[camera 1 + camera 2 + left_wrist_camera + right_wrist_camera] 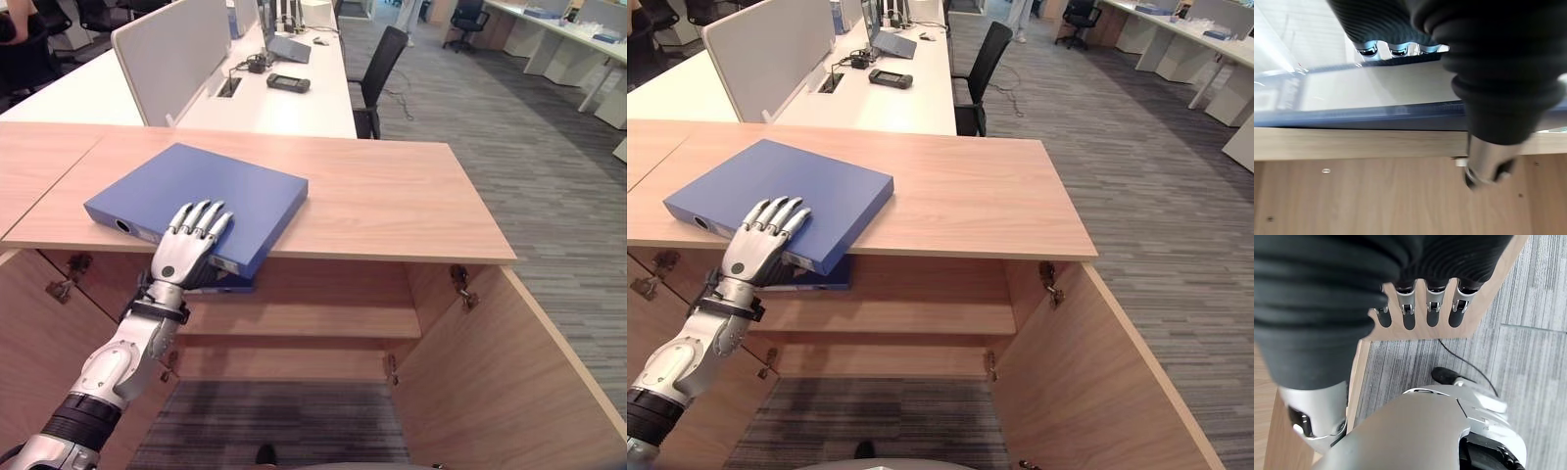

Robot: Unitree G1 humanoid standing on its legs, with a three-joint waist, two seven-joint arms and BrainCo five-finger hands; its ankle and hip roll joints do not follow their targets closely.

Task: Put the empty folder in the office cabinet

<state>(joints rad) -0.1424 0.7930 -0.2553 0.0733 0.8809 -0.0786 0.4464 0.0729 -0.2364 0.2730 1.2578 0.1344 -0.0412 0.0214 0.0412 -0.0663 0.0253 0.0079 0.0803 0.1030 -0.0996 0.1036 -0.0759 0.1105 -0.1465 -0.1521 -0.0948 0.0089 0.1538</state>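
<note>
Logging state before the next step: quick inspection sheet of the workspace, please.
Surface: wooden cabinet top, bare beside the folder.
Job's things: blue folder lies flat, near corner overhanging the front edge; cabinet doors open, another blue folder on the shelf.
Clutter: nothing seen on the cabinet.
Hands: left hand on the folder's near corner, fingers straight on top; right hand hangs relaxed, holding nothing.
Cables: some on the white desk behind and on the carpet.
Surroundings: white desks, black chair, grey carpet.
</note>
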